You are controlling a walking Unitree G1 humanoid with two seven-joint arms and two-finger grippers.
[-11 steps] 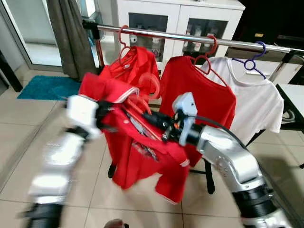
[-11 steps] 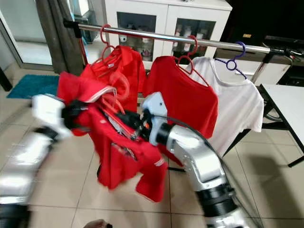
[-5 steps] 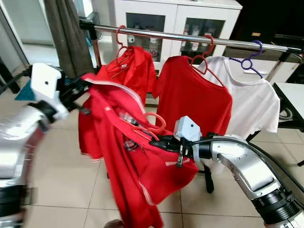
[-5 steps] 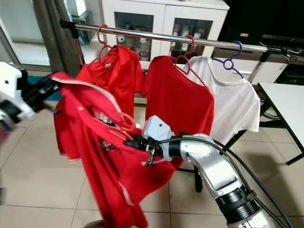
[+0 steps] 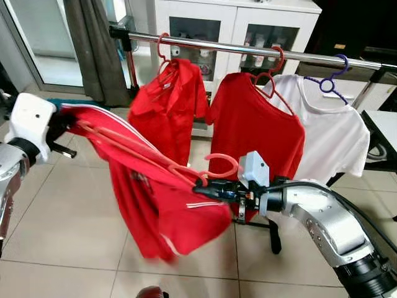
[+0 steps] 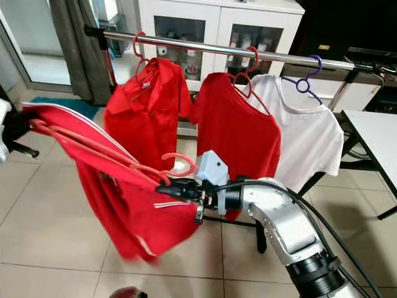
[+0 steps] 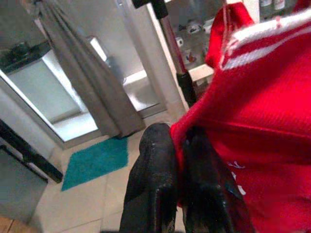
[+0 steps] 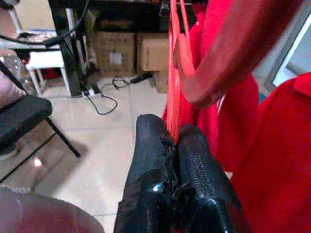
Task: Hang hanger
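Daylight is coming in through the glass door (image 5: 43, 43) at the upper left, lighting the room evenly and brightly. The metal rail (image 5: 248, 49) is catching glare. Both wrist views are looking soft, with close fingers blurring.

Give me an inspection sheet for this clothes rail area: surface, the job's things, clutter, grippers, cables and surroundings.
Surface: tiled floor; metal clothes rail across the scene.
Job's things: pink hanger carrying a red shirt, stretched between both grippers, below the rail and not yet hooked.
Clutter: on the rail, a red polo, a red t-shirt and a white t-shirt.
Grippers: left gripper shut on the red shirt's edge; right gripper shut on the pink hanger near its hook.
Cables: black cable along the right arm; floor cables by cardboard boxes.
Surroundings: white glass-door cabinet, grey curtain, teal mat, black chair.
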